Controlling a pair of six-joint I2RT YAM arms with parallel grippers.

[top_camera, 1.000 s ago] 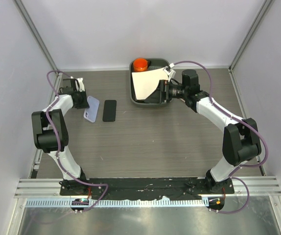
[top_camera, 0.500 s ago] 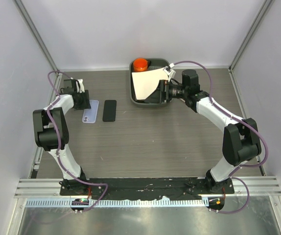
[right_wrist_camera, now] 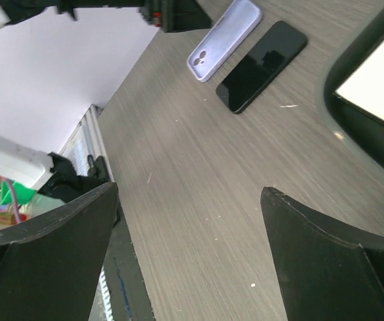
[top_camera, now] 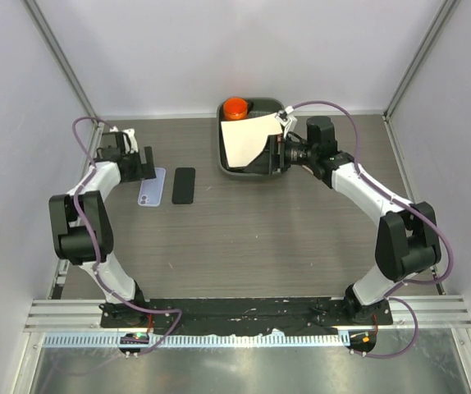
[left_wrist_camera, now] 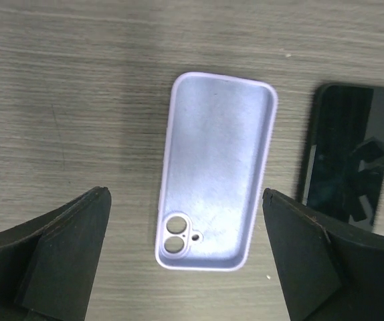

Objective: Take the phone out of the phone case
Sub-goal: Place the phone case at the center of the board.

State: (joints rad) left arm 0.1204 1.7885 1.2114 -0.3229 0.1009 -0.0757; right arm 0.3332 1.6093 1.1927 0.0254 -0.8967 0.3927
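Observation:
An empty lilac phone case [top_camera: 152, 188] [left_wrist_camera: 216, 170] [right_wrist_camera: 224, 38] lies flat on the table, inside up, camera holes showing. Just to its right lies the black phone [top_camera: 184, 185] [left_wrist_camera: 348, 155] [right_wrist_camera: 261, 65], screen up and apart from the case. My left gripper [top_camera: 144, 163] [left_wrist_camera: 186, 257] hovers open just beyond the case's far end, touching nothing. My right gripper [top_camera: 273, 156] [right_wrist_camera: 190, 251] stands open and empty over the right side of the black tray.
A black tray [top_camera: 234, 171] at the back centre holds a white sheet [top_camera: 245, 139] and an orange round thing [top_camera: 235, 107]; its rim [right_wrist_camera: 362, 127] sits close to my right fingers. Grey walls enclose the table on three sides.
My left gripper has opened and let go of the case, which now lies flat on the table. The left arm has risen a little. The right arm has hardly moved.

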